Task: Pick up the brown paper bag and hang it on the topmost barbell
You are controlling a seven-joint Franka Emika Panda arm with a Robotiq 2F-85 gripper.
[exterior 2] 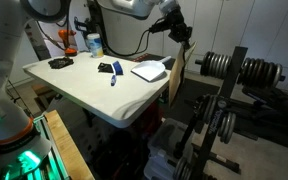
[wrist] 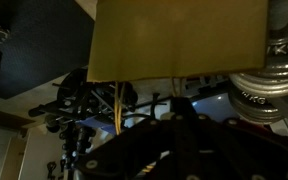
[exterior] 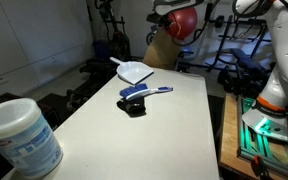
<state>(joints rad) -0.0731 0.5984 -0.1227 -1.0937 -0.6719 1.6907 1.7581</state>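
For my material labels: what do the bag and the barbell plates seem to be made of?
The bag: kraft paper, it seems; matte tan, flat, with a straight cut edge. The barbell plates: probably metal; dark grey discs with a dull sheen, though a coating cannot be ruled out.

Arm (exterior 2: 134,8) extended high — pincer (exterior 2: 180,32) pointing down, clamped on brown paper bag (exterior 2: 178,70).

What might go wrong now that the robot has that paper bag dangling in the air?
1. The brown paper bag hangs loosely from the gripper, close to the edge of the table. A swing might snag it on the corner or nudge the white dustpan.
2. The topmost barbell sits off to the side. The bag may bump the weight plates instead of hooking on, and thin paper could tear.
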